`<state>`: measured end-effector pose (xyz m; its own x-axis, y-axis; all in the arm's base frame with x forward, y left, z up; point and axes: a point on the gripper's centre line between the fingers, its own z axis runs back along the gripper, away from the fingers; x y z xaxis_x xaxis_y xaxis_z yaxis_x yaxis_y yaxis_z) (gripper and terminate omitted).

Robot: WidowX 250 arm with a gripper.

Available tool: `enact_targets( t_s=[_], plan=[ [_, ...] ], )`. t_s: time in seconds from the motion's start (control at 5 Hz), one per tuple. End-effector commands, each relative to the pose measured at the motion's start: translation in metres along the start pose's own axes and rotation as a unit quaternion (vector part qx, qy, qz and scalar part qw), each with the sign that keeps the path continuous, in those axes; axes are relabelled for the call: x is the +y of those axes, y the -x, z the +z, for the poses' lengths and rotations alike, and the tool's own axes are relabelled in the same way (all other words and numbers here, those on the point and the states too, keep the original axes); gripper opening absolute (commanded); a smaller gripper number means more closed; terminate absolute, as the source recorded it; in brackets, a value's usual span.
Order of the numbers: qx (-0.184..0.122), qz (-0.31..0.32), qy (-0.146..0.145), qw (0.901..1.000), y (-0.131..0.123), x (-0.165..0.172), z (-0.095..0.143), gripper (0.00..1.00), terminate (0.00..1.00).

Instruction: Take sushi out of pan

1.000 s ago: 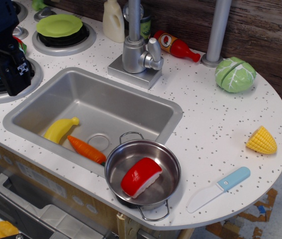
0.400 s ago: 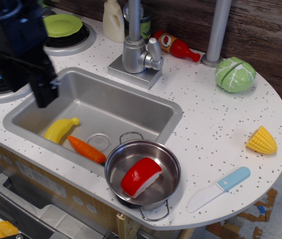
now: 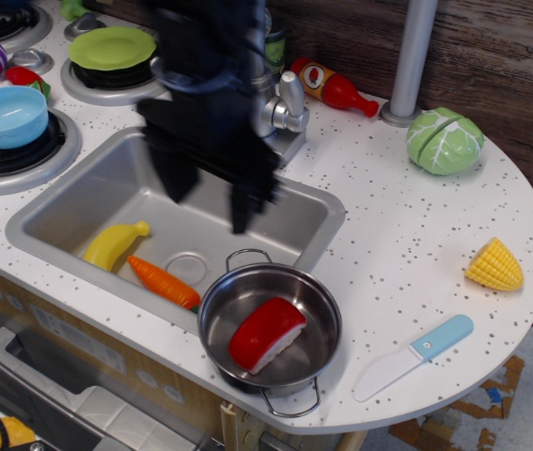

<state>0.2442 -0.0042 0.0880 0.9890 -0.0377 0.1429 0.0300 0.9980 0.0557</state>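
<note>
The sushi (image 3: pixel 266 334), glossy red on a white base, lies tilted inside the pan (image 3: pixel 221 310), a shiny steel pot with wire loop handles at the counter's front edge. The pan partly overhangs the front right corner of the sink. My gripper (image 3: pixel 211 197) is black and blurred by motion. It hangs over the middle of the sink, up and to the left of the pan and well apart from the sushi. Its two fingers (image 3: pixel 180 183) point down with a gap between them and hold nothing.
In the steel sink (image 3: pixel 285 211) lie a yellow banana (image 3: pixel 116 242) and an orange carrot (image 3: pixel 163 282). A faucet (image 3: pixel 283 108) and a red sauce bottle (image 3: pixel 334 87) are behind. A blue bowl (image 3: pixel 5 115) sits at the left, with cabbage (image 3: pixel 445 141), corn (image 3: pixel 494 265) and a toy knife (image 3: pixel 415 355) at the right.
My arm has swept quickly from the far left over the stove to the middle of the sink, closer to the pan. The blue bowl is now uncovered. The sushi and pan have not moved.
</note>
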Motion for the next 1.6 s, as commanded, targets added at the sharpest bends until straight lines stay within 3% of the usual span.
enact_targets(
  t_s=[0.0,0.4,1.0,1.4],
  plan=[
    [-0.016,-0.027,0.004,0.9995,-0.012,-0.038,-0.006,1.00,0.00],
    [-0.023,-0.060,0.012,0.9978,0.000,-0.040,-0.028,1.00,0.00],
    [-0.047,-0.054,-0.041,0.9966,0.021,-0.042,-0.059,1.00,0.00],
    [-0.051,-0.047,-0.017,0.9974,0.028,-0.037,-0.066,1.00,0.00]
  ],
)
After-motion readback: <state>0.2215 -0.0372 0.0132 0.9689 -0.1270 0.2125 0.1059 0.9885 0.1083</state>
